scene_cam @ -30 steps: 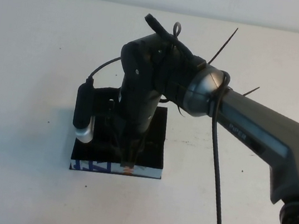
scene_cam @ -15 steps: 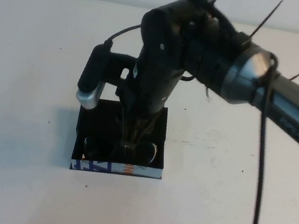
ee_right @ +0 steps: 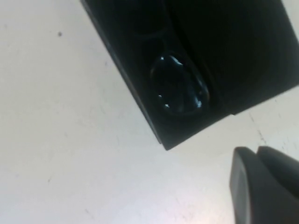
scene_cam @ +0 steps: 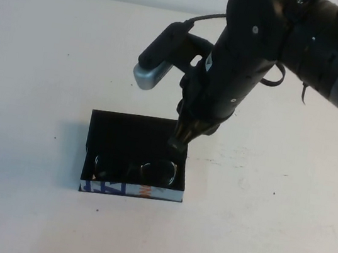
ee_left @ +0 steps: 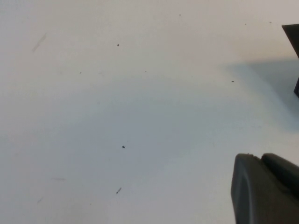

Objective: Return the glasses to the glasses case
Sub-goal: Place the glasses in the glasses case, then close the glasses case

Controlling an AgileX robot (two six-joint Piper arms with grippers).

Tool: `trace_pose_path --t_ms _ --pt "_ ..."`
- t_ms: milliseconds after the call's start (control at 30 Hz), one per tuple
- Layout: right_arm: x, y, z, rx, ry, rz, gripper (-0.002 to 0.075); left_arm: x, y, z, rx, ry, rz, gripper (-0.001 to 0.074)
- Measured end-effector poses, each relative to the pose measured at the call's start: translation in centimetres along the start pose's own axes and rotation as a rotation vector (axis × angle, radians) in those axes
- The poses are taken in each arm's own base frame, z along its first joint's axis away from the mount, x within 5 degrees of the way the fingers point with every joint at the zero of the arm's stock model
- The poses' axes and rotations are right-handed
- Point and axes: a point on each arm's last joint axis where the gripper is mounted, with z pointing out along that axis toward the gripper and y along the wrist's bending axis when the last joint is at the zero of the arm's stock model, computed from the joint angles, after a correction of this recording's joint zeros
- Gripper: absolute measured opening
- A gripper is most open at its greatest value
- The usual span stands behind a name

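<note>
Risen right tool (scene_cam: 178, 142) leaves dark-lensed glasses (scene_cam: 137, 171) inside case (scene_cam: 131, 135).

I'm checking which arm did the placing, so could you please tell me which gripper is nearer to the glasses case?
The right. The right gripper hangs well above the glasses case, over its far right corner. The left gripper is over bare table, off to the case's side.

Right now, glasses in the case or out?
In. The glasses lie inside the open glasses case, along its printed front edge. The right gripper hangs above; the left gripper is over bare table.
</note>
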Motion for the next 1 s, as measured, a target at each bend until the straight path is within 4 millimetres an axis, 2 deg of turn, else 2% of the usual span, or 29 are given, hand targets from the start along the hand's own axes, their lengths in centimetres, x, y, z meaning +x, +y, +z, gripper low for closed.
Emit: trace_pose_path --t_ms 200,433,600,767,867,1000 --pt "0.3 -1.3 -0.1 -0.013 -0.048 0.086 -0.0008 0.0 0.0 0.0 0.000 0.000 0.000 -0.0004" --pt "0.1 -1.1 -0.1 -0.043 -0.070 0.165 -0.0008 -0.3 0.0 0.0 0.003 -0.032 -0.028 -0.0004" --pt "-0.1 -1.2 -0.2 -0.036 -0.091 0.243 -0.0008 -2.1 -0.3 -0.2 0.091 -0.216 -0.491 -0.0004" --pt "-0.1 -1.6 -0.2 -0.029 -0.105 0.294 -0.0008 -2.9 0.0 -0.5 0.126 -0.310 -0.743 -0.0004" --pt "0.2 -2.3 -0.2 -0.022 -0.109 0.319 -0.0008 -2.8 -0.5 -0.3 0.181 -0.229 -0.858 -0.0004" --pt "0.4 -2.9 -0.3 -0.020 -0.119 0.358 -0.0008 -3.8 -1.8 -0.1 0.263 -0.004 -0.818 -0.0004"
